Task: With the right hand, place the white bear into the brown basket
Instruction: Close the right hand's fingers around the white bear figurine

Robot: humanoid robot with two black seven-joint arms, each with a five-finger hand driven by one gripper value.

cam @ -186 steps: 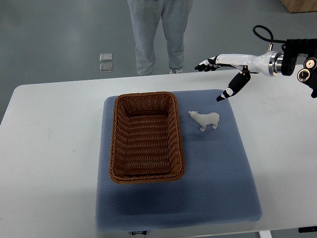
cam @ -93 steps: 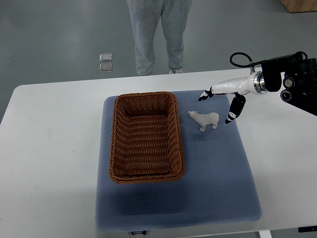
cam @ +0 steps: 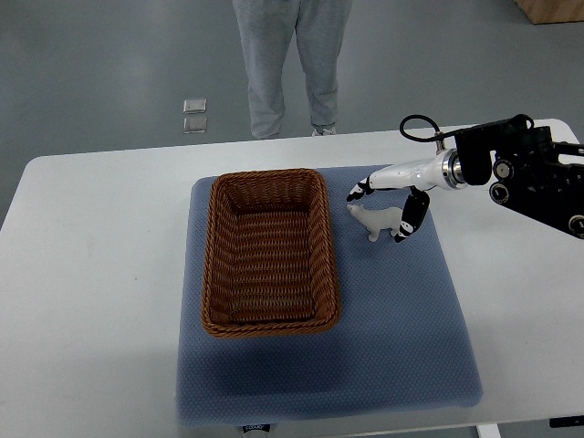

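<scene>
A small white bear [cam: 376, 220] stands on the blue mat [cam: 401, 310], just right of the brown wicker basket [cam: 270, 253], which holds nothing. My right hand [cam: 379, 213] reaches in from the right edge and hangs over the bear. Its fingers [cam: 359, 190] arch above the bear's head and its thumb [cam: 405, 224] comes down beside the bear's rear. The fingers are spread around the bear and are not closed on it. The left arm does not show.
The mat lies on a white table [cam: 91, 274]. A person in grey trousers [cam: 287, 64] stands beyond the table's far edge, behind the basket. Two small square tiles [cam: 194, 114] lie on the floor.
My right hand has moved down and to the left, from above the mat's far right corner to directly over the bear. The bear and the basket have not moved.
</scene>
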